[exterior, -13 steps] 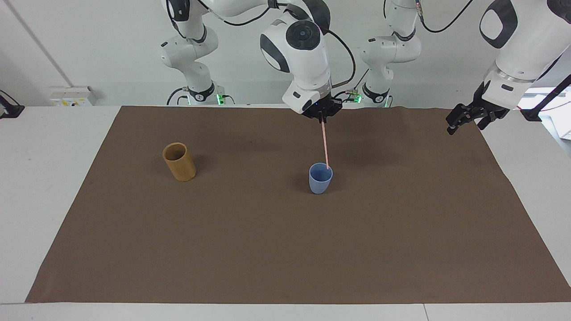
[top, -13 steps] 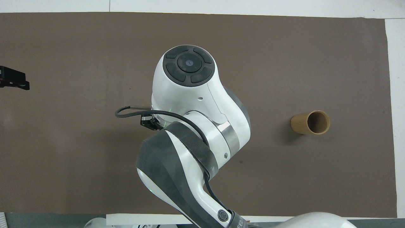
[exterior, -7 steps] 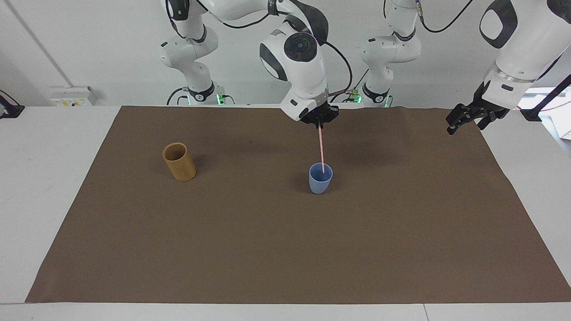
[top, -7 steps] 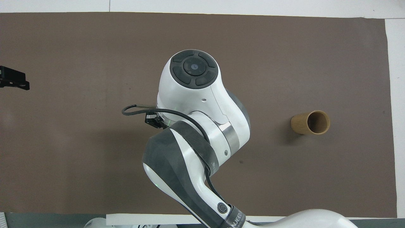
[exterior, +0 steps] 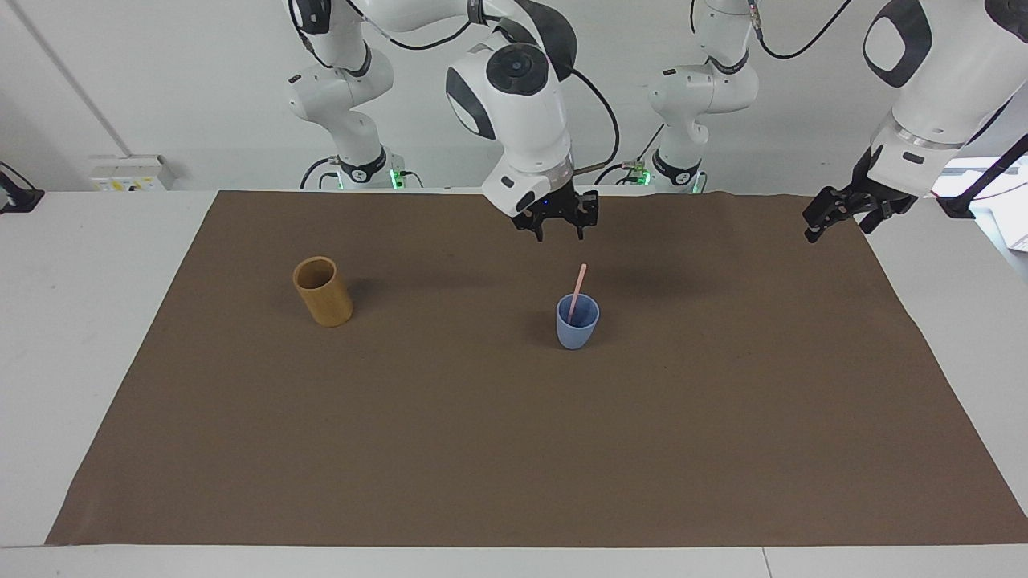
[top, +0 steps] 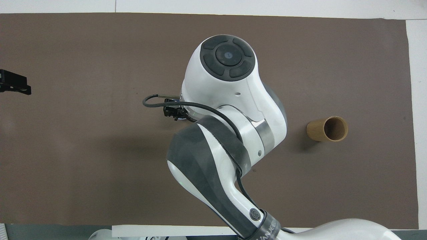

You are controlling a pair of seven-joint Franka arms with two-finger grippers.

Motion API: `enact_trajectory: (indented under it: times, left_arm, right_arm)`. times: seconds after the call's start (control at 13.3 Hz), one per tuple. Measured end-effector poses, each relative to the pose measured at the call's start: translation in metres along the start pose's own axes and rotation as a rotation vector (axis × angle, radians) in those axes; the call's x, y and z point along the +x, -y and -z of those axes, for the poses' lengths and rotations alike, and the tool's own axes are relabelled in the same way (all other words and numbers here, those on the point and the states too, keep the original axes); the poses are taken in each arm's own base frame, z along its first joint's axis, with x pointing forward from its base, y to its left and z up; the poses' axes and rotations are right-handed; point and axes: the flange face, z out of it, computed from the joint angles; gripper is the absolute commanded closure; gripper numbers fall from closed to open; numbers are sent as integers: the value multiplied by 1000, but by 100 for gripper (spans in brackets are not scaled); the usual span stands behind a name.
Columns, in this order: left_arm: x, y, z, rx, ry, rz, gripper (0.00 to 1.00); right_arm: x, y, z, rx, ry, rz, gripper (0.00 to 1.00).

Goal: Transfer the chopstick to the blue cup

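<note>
No legible text, label or number anywhere

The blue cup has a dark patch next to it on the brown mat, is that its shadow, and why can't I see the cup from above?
Facing view: yes, the blue cup casts a soft shadow toward the tan cup's side, and the tan cup casts one too. Overhead view: the right arm covers the blue cup and the chopstick; only the tan cup shows.
</note>
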Motion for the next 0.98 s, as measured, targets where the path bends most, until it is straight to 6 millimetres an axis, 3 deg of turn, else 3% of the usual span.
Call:
enact_trajectory:
  times: [0.15, 0.3, 0.6, 0.75, 0.98]
  left_arm:
    - [0, 0, 0, 0, 0, 0, 0]
    - [0, 0, 0, 0, 0, 0, 0]
    - [0, 0, 0, 0, 0, 0, 0]
    - [0, 0, 0, 0, 0, 0, 0]
    - [0, 0, 0, 0, 0, 0, 0]
  right_arm:
    - [25, -42, 43, -55, -76, 42, 0]
    - [43, -110, 95, -94, -79, 78, 0]
    - [33, -260, 193, -231, -48, 124, 0]
    - [27, -311, 215, -252, -24, 149, 0]
    - [32, -339, 204, -255, 26, 167, 0]
